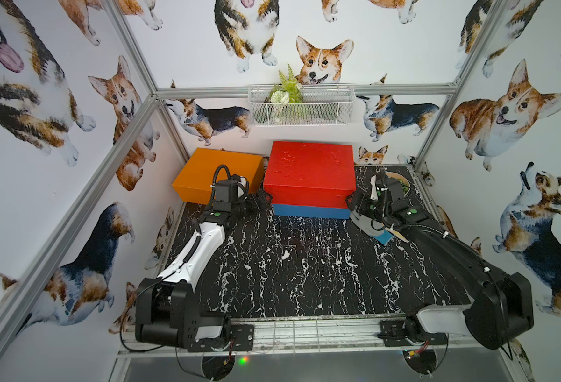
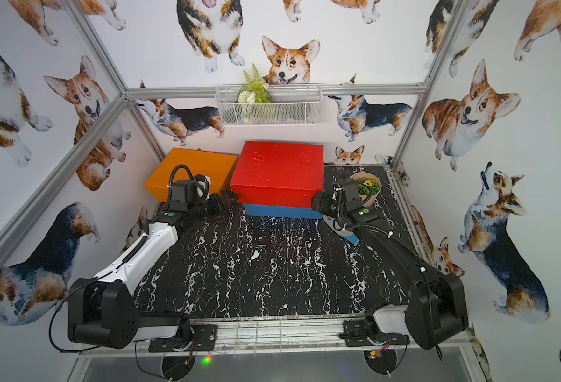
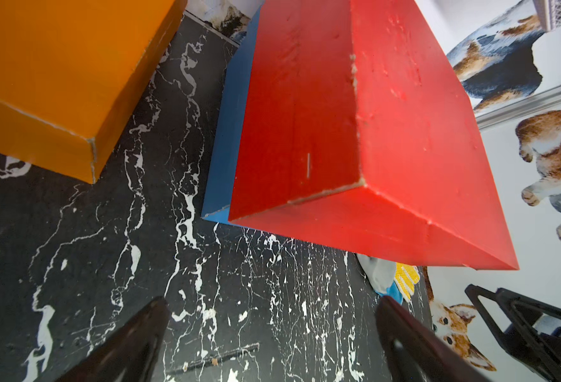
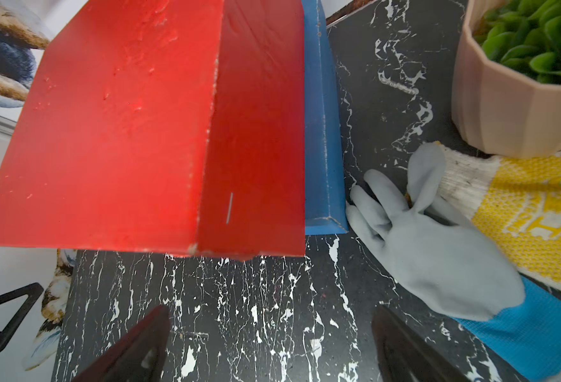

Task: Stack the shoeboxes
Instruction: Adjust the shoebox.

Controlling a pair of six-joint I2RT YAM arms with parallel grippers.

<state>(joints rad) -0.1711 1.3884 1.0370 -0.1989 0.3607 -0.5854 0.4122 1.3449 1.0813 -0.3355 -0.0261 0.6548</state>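
Observation:
The red shoebox (image 1: 309,168) (image 2: 277,172) lies on top of the blue shoebox (image 1: 310,211) (image 2: 282,211) at the back middle of the table. Left of them the orange shoebox (image 1: 216,175) (image 2: 190,168) rests on the table, turned at a slight angle. My left gripper (image 1: 262,198) (image 3: 272,304) hovers open by the stack's front left corner, with only tabletop between its fingers. My right gripper (image 1: 352,201) (image 4: 272,311) stands open by the front right corner, also holding nothing. Both wrist views show the red shoebox (image 3: 355,132) (image 4: 123,132) overhanging the blue shoebox (image 3: 226,148) (image 4: 322,132).
A beige flower pot (image 2: 368,191) (image 4: 510,109) stands at the back right behind my right arm. A grey, yellow and blue glove (image 4: 438,238) lies beside the blue box under that arm. A white wire basket (image 1: 300,104) hangs on the back wall.

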